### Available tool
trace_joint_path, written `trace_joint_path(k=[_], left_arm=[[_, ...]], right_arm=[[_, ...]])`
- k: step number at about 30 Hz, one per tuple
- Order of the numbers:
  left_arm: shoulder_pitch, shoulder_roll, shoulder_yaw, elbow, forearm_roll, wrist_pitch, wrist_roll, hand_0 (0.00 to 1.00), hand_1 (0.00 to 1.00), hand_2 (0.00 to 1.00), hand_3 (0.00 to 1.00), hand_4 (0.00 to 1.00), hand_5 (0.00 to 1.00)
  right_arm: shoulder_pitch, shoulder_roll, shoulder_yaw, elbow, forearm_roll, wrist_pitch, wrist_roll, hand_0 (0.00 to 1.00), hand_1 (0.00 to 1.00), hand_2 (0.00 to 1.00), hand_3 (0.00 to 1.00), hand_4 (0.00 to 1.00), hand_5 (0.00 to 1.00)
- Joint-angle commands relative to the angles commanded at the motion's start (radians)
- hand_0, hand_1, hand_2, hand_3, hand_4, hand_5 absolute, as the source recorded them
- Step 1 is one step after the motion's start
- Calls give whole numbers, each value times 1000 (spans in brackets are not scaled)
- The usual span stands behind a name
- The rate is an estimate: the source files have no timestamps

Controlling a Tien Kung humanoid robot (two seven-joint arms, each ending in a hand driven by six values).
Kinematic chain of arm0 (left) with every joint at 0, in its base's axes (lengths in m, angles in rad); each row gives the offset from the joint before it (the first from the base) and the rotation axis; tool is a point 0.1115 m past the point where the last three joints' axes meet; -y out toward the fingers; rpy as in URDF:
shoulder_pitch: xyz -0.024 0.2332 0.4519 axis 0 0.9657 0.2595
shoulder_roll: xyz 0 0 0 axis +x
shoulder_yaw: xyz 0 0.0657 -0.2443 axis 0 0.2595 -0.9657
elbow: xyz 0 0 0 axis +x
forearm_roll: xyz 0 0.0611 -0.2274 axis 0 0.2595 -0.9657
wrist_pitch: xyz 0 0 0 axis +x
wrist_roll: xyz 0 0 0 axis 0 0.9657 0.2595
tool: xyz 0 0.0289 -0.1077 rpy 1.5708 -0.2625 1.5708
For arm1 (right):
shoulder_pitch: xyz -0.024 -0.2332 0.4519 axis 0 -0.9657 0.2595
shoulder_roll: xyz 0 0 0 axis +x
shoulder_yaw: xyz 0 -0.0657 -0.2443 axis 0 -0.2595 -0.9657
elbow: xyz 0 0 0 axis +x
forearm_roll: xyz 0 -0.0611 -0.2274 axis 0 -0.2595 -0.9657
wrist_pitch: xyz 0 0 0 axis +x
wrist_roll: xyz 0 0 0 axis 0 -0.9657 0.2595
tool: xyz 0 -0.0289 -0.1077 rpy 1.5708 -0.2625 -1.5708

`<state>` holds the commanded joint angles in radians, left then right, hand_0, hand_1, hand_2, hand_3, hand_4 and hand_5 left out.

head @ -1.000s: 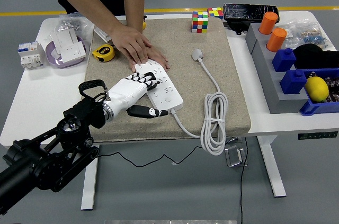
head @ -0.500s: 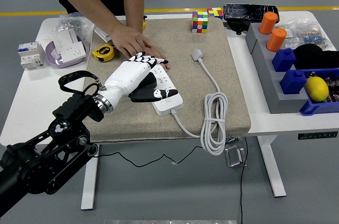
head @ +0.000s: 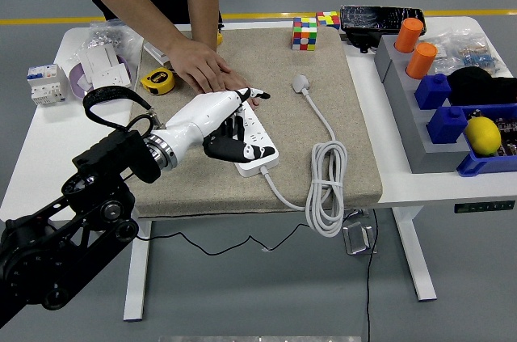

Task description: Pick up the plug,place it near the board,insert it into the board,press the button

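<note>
Robotics lab or test floor, not a home. Landmark: white height-adjustable table (head: 56, 156) on metal legs, standing on a grey sealed floor (head: 452, 277). Behind the table, a yellow line (head: 48, 20) painted across the floor, as in a marked work zone. On the table's middle, a beige felt mat (head: 323, 75) serving as work surface. At the table's right end, grey and blue part bins (head: 440, 116) holding orange cylinders (head: 422, 60) and a lemon (head: 484, 135). At its far edge, two colour cubes (head: 305, 33). At its left end, a tape measure (head: 158, 80), wall sockets in a dish (head: 105, 75), a circuit breaker (head: 42, 83). A person stands at the far side.
</note>
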<state>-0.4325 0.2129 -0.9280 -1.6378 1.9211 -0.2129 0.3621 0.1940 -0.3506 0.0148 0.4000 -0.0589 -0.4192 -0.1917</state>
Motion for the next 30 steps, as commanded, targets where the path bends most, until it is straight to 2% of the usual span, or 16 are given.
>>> trace_joint_path(k=[5, 6, 10, 15, 24, 30], left_arm=[[-30, -5, 35, 38, -26, -149, 81, 145, 63, 173, 893, 545, 212], [-37, -8, 44, 49, -28, -173, 94, 130, 62, 167, 945, 462, 183], [-71, -22, 85, 104, -48, -205, 105, 130, 62, 167, 945, 462, 183], [-111, -43, 131, 199, -41, -185, 86, 129, 64, 171, 960, 444, 195], [-120, -61, 152, 333, 28, -128, 39, 125, 65, 174, 962, 442, 182], [-115, -62, 155, 368, 52, -103, 20, 125, 66, 174, 960, 440, 176]], right_arm=[[7, -4, 1, 0, -2, -1, 0, 998, 927, 856, 865, 998, 998], [8, -4, 2, 0, -5, -1, -2, 998, 928, 856, 862, 998, 998], [8, -5, 9, -1, -17, 0, -8, 998, 928, 856, 862, 998, 998], [14, -4, 15, 0, -31, 1, -13, 998, 928, 856, 861, 998, 998], [5, -5, 21, -1, -41, 2, -19, 998, 927, 856, 860, 998, 998], [0, -4, 22, -1, -45, 2, -21, 998, 928, 856, 860, 998, 998]])
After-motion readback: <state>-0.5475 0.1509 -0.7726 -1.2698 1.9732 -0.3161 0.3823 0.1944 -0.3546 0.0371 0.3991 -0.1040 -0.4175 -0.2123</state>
